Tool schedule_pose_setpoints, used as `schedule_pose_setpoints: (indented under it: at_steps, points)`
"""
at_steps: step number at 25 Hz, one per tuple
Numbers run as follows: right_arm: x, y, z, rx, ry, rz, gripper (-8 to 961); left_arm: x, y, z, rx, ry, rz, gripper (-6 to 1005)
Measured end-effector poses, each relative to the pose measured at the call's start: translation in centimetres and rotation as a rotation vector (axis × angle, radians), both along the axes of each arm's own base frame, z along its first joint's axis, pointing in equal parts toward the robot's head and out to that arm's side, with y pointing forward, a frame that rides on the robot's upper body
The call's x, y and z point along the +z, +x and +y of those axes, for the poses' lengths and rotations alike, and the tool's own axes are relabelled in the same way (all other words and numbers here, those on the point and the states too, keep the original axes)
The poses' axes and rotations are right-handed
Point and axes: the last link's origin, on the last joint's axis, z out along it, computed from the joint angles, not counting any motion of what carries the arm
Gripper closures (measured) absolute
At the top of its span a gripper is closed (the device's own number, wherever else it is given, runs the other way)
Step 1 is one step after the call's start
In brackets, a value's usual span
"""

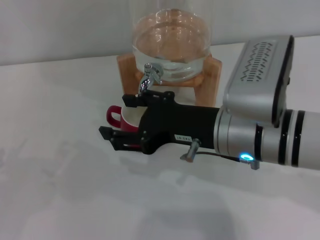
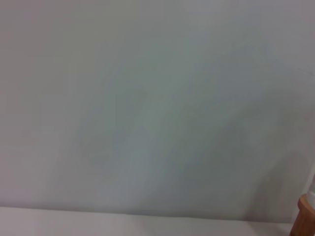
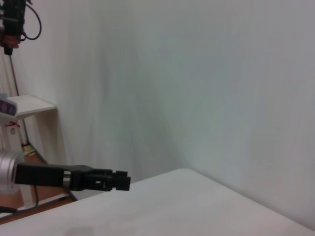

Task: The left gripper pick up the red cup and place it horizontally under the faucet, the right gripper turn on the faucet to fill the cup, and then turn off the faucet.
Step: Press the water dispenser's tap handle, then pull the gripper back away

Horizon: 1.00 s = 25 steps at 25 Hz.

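The red cup [image 1: 131,120] stands on the white table [image 1: 60,190] just below the faucet [image 1: 148,76], its cream inside showing and its handle to the left. My right gripper [image 1: 119,117], black with a blue light on its silver wrist, reaches in from the right. It is open, with one finger [image 1: 131,100] just in front of the faucet's spout and the other [image 1: 108,134] low in front of the cup. The gripper body hides part of the cup. My left gripper [image 3: 115,181] shows only far off in the right wrist view, beyond the table edge.
The glass water dispenser [image 1: 170,40] sits on a wooden stand [image 1: 212,75] at the back of the table; a corner of the stand shows in the left wrist view [image 2: 306,216]. A grey wall stands behind. A white shelf [image 3: 27,105] is off to the side.
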Motion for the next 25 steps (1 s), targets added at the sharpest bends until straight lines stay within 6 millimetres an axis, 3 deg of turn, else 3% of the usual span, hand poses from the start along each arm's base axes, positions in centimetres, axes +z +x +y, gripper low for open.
schedule_pose_setpoints:
  at_steps: [10,25]
  points:
    - [-0.2,0.2,1.0,-0.021,0.039,0.0,158,-0.2,-0.1,0.0,0.001,-0.007,-0.004,123]
    - [0.2,2.1,2.4,-0.094,0.069,0.0,157,-0.3,0.3,-0.2,-0.016,-0.019,-0.007,124]
